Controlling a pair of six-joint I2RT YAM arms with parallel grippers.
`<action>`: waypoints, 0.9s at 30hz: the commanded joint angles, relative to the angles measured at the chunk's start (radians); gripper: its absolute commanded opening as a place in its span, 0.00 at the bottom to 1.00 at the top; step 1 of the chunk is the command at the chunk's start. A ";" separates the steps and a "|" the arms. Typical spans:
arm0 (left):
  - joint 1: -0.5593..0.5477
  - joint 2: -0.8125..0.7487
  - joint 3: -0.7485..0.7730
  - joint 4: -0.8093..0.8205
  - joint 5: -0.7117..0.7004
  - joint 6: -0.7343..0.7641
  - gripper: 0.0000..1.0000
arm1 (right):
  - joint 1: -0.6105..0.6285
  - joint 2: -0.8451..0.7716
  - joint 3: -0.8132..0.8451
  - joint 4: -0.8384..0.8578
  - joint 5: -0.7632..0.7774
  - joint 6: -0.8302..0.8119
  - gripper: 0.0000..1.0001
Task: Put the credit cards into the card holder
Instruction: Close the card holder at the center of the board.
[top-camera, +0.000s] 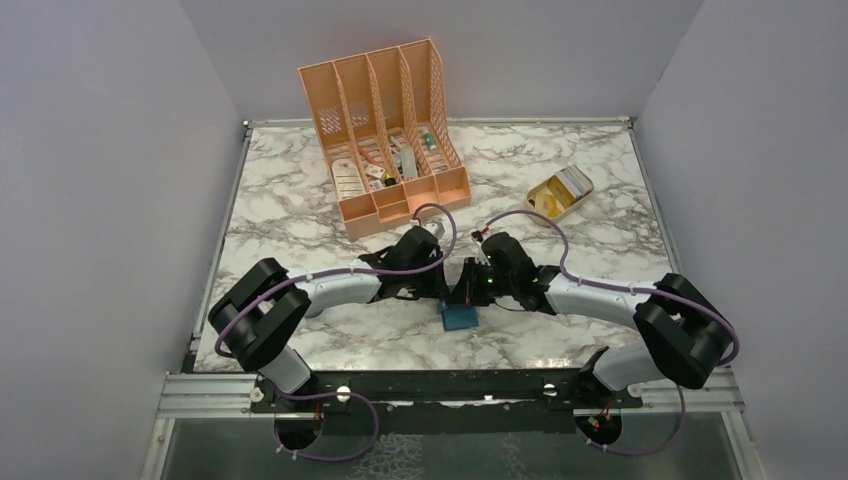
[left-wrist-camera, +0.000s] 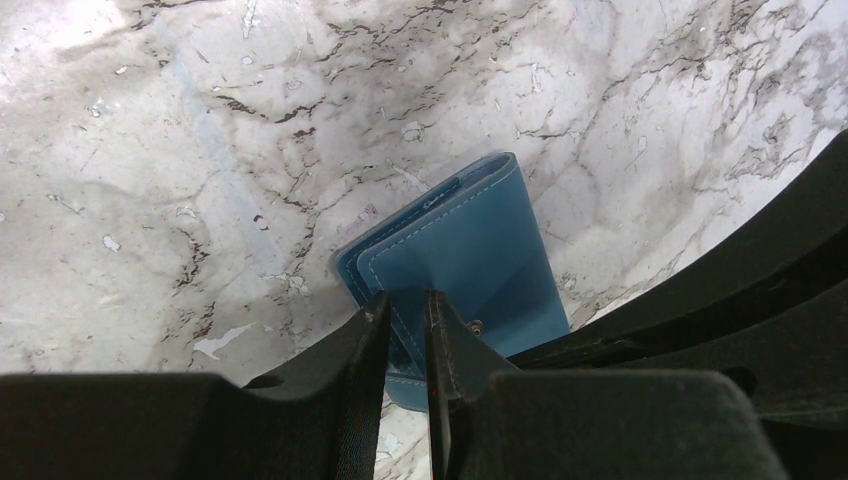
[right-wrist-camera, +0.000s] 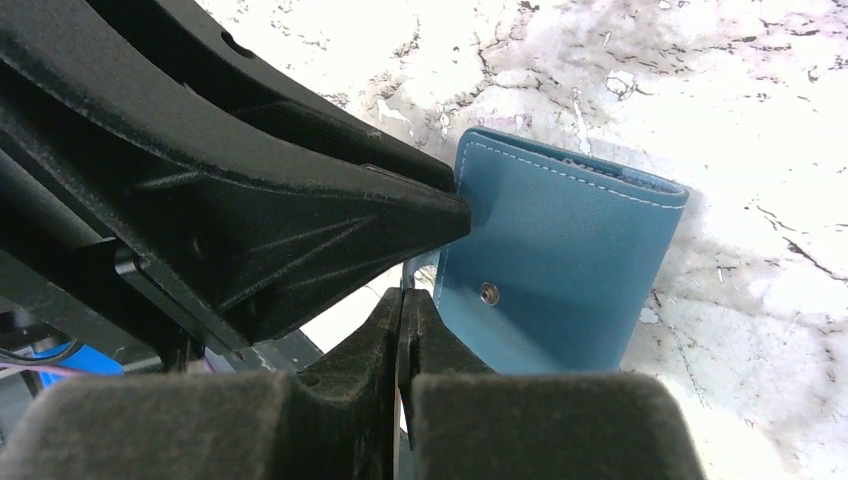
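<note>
our left claw (left-wrist-camera: 406, 305) pinches one edge of the card holder (left-wrist-camera: 470, 260), steadying it on the desk (left-wrist-camera: 200, 150); our right claw (right-wrist-camera: 403, 300) is clenched at its snap side, probably to pry it open.

We find the overhead view evenly, softly lit and sharp, with only faint shadows; in the right wrist view the marble table (right-wrist-camera: 760, 120) glares almost white at top and right; the right fingers (right-wrist-camera: 340, 390) loom dark and blurred; the left wrist view bows at its edges, the card holder (left-wrist-camera: 470, 260) crisp.
</note>
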 joint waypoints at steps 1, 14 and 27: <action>0.001 -0.012 -0.015 -0.010 -0.033 0.016 0.21 | 0.008 -0.017 0.027 0.009 0.025 -0.011 0.01; 0.001 -0.012 -0.021 -0.020 -0.049 0.027 0.21 | 0.007 -0.057 0.011 -0.067 0.166 -0.051 0.01; 0.001 -0.017 -0.021 -0.031 -0.056 0.031 0.22 | 0.006 -0.043 -0.010 -0.083 0.203 -0.058 0.01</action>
